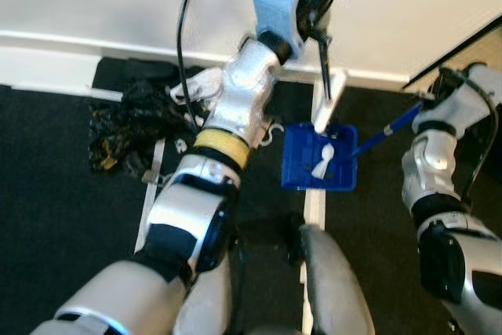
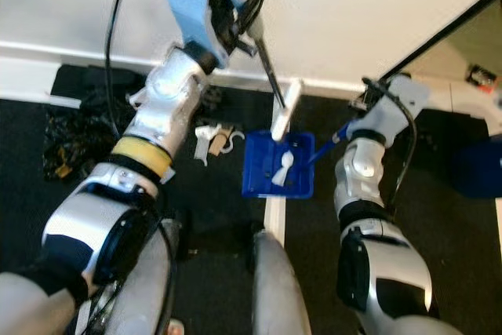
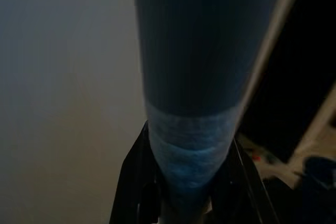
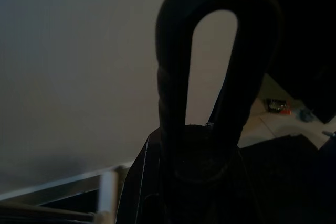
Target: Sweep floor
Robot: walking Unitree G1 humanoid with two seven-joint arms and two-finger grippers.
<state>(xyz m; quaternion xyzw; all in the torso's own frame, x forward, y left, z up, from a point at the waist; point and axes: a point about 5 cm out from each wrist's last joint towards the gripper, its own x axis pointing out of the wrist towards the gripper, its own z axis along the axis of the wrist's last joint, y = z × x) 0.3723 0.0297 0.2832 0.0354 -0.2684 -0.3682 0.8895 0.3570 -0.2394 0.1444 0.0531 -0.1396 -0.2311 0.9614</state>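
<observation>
The left gripper clamps a thick grey-blue broom handle ending in a white head. The right gripper grips the blue dustpan's stick; white scraps lie inside, on dark floor near the wall.

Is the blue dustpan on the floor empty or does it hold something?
Not empty: the blue dustpan holds a small white piece on its tray.
</observation>
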